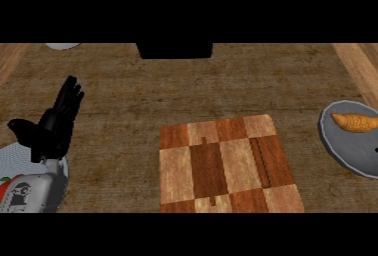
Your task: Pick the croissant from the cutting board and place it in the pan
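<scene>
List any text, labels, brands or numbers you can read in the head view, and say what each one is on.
No readable text anywhere.
Left forearm: a small dark mark on the grey casing, too small to read as letters.
Cutting board, pan, croissant, counter: no markings.
Left hand, at the view's left: plain black, no label.

Bare counter point(125, 105) lies open between the left hand point(55, 125) (resting, fingers up) and the cutting board point(225, 167).
</scene>
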Controlling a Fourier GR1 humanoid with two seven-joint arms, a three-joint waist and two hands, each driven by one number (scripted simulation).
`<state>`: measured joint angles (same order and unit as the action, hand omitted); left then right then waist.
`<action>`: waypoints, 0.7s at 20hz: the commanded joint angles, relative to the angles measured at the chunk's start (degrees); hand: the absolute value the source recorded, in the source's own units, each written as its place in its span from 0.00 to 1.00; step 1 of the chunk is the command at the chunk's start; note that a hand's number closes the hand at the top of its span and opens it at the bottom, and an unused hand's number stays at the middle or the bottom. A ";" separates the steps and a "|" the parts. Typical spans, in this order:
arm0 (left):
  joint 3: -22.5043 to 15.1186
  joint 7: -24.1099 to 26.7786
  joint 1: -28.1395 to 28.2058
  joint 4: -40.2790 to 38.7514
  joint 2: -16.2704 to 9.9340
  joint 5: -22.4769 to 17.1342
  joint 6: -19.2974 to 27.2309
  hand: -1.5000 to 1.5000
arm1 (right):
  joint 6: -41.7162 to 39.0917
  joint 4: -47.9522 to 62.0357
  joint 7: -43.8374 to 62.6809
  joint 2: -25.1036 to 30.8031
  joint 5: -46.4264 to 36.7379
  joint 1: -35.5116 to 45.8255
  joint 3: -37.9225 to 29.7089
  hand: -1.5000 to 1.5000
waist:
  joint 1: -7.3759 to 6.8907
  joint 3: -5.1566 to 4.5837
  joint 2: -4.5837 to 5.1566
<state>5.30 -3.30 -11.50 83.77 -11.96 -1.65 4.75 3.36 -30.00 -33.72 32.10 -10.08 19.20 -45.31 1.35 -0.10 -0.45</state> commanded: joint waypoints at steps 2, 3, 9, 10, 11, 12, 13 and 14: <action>0.11 0.65 0.74 -0.96 0.65 0.59 0.78 0.50 | -11.05 -10.41 -2.48 -4.12 5.33 -10.19 -0.63 0.00 | 1.96 -0.26 -0.50; 1.07 -1.83 0.50 1.14 -1.15 -0.32 -0.17 0.50 | -12.58 -14.25 -1.01 -3.25 6.35 -12.21 -0.93 0.00 | 1.45 -0.23 -0.51; 2.22 -1.06 0.61 0.80 -1.62 -0.58 -0.10 0.50 | -19.18 -32.29 0.78 -8.84 11.44 -28.52 -3.04 0.00 | 2.28 -0.33 -0.31; 1.18 -3.38 1.54 4.51 -1.62 -0.57 -0.30 0.50 | -20.69 -36.28 3.22 -10.15 13.43 -30.49 -3.78 0.00 | 1.44 -0.26 -0.37; 1.98 -3.16 0.81 3.25 -1.85 -1.14 -0.50 0.50 | -23.32 -38.76 2.89 -9.67 14.97 -33.96 -5.11 0.00 | 2.02 -0.28 -0.31; 3.08 -1.94 0.71 1.45 -2.23 -0.91 -0.03 0.50 | -22.11 -43.83 4.87 -12.50 15.46 -35.68 -5.05 0.00 | 1.71 -0.31 -0.08; 1.30 -2.65 2.96 5.16 -1.24 -1.10 -0.78 0.50 | -23.71 -48.37 7.11 -14.00 17.09 -38.00 -5.30 0.00 | 0.70 -0.22 -0.10; 2.18 0.78 1.02 -0.03 -1.29 -2.24 -2.57 0.50 | -22.02 -53.46 11.01 -16.44 17.38 -38.44 -4.72 0.00 | 0.72 -0.24 0.25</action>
<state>7.15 -4.80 -10.21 85.93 -13.41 -2.75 3.95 -17.10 -69.35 -28.89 20.87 3.90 -12.28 -49.32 2.69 -0.36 -0.61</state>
